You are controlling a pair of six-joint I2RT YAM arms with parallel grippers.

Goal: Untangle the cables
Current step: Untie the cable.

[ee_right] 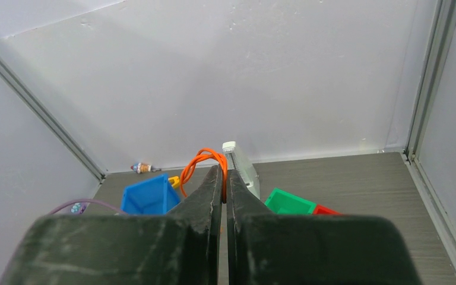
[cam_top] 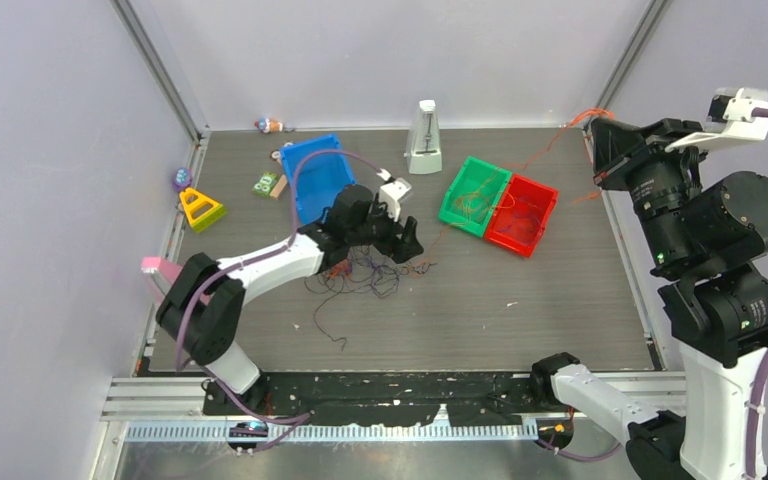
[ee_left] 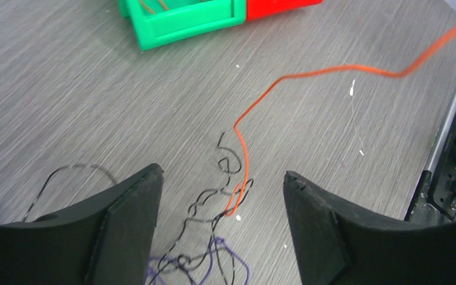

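The cables (cam_top: 365,268) lie as a loose tangle of dark, purple and orange strands on the grey table. My left gripper (cam_top: 407,243) hangs just above its right side, open. In the left wrist view dark strands (ee_left: 191,208), a purple loop (ee_left: 247,273) and an orange cable (ee_left: 309,74) lie on the table between the spread fingers of the left gripper (ee_left: 221,178), untouched. My right gripper (cam_top: 600,150) is raised at the far right, shut on the orange cable (cam_top: 520,163). The right wrist view shows an orange loop (ee_right: 202,157) pinched at the tips of the right gripper (ee_right: 222,172).
A blue bin (cam_top: 318,178) stands behind the left gripper. A green bin (cam_top: 475,195) and a red bin (cam_top: 522,215) hold a few strands. A white metronome (cam_top: 423,138), a yellow triangle (cam_top: 200,208), a green block (cam_top: 266,184) and small toys sit at the back and left.
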